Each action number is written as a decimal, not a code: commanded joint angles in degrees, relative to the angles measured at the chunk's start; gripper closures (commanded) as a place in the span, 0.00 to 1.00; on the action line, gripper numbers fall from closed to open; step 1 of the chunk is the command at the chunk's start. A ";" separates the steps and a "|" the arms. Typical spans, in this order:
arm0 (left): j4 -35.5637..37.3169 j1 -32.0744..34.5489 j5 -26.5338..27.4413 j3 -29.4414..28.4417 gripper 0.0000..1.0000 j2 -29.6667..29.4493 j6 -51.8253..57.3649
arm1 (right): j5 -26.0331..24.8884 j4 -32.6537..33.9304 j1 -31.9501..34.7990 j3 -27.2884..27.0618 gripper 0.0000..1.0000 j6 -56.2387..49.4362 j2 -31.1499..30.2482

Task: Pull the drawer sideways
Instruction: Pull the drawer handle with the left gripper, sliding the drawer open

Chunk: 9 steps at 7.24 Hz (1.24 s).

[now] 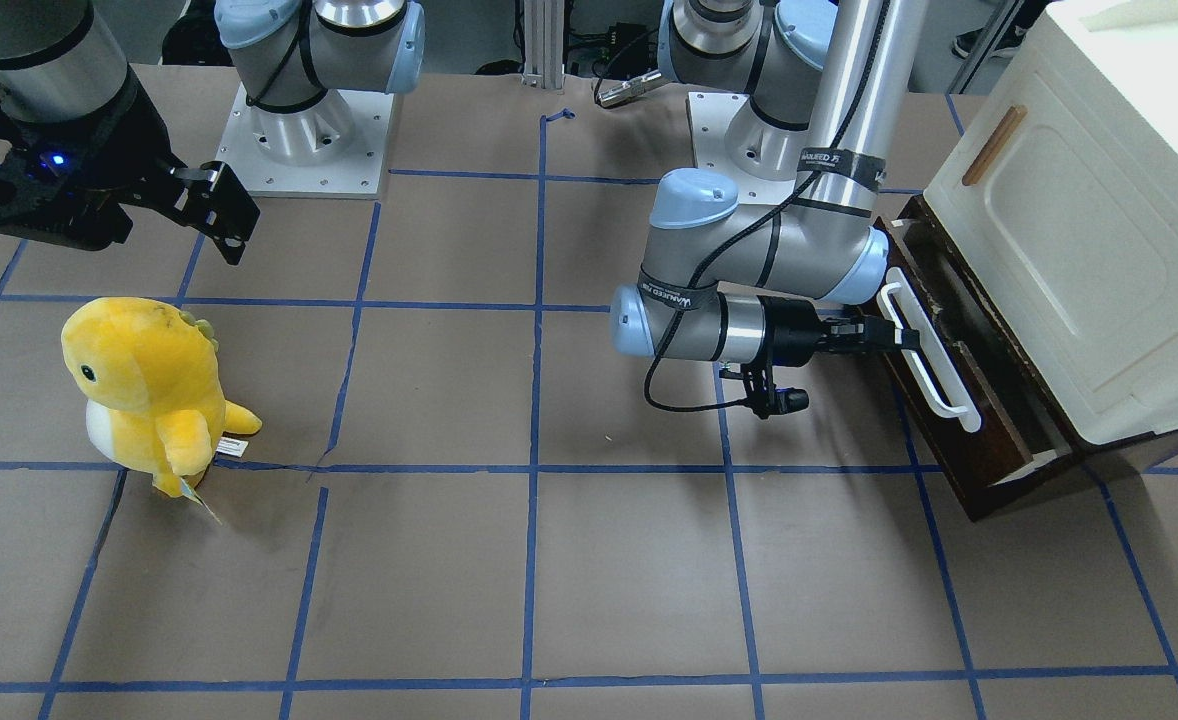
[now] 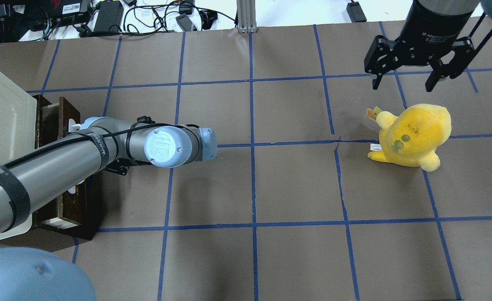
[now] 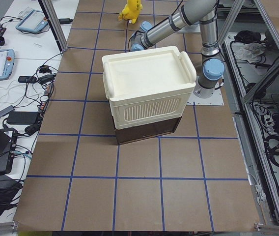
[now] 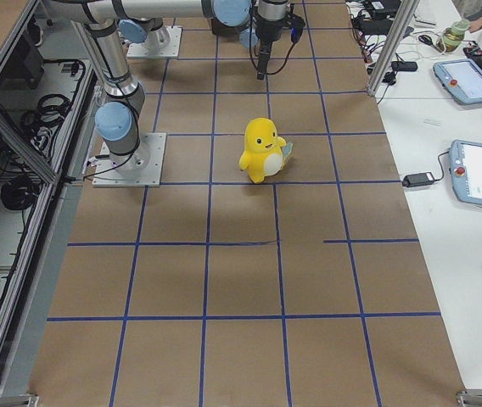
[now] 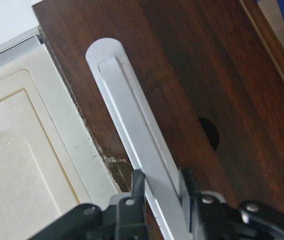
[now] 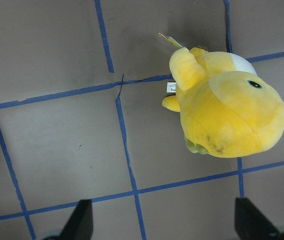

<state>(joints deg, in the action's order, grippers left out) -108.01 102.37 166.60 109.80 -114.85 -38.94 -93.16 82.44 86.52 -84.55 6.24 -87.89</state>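
Note:
The drawer [image 1: 964,440] sits under the cream cabinet [image 1: 1079,250], slid partly out, with a dark brown front and a long white bar handle [image 1: 934,360]. My left gripper [image 1: 899,336] is shut on that handle near its middle. The left wrist view shows the fingers [image 5: 138,184] on either side of the white handle [image 5: 132,130], against the brown drawer front [image 5: 207,75]. My right gripper [image 2: 404,82] hangs open and empty above the table, far from the drawer, over a yellow plush toy [image 2: 413,133].
The yellow plush dinosaur [image 1: 149,390] stands on the brown paper on the robot's right side and also shows in the right wrist view [image 6: 227,115]. The cream cabinet [image 3: 149,93] has a door with a small wooden handle [image 1: 994,145]. Both arm bases stand at the table's back edge.

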 commanded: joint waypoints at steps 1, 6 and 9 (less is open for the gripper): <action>0.00 0.63 0.04 -0.02 0.69 -0.02 0.09 | 0.00 0.00 -0.03 0.00 0.00 0.00 0.00; 0.00 2.74 0.13 -0.02 0.69 -0.11 0.71 | 0.00 0.00 -0.03 0.00 0.00 0.00 0.00; 0.00 3.88 0.48 -0.02 0.69 -0.11 0.80 | 0.00 0.00 0.05 0.00 0.00 0.00 0.00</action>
<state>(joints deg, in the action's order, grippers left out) -108.04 105.73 166.94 109.77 -114.96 -38.18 -93.17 82.44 86.56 -84.55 6.24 -87.89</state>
